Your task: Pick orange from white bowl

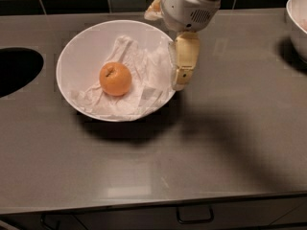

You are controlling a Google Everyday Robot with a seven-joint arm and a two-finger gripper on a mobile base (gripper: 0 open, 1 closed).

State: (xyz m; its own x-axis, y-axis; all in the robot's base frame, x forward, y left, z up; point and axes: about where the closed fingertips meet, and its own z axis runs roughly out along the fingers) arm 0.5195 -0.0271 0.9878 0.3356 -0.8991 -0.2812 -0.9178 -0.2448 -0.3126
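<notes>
Right now orange (115, 79) sits left of centre on the paper in white bowl (79, 51), untouched. Gripper (180, 80) hangs at bowl's right rim, holding nothing; jaws are fully open. Risk imo: descending here clips rim, tips bowl, orange rolls.

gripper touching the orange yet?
Apart. The camera view shows the gripper at the right rim of the white bowl, with a stretch of crumpled paper between it and the orange.
</notes>
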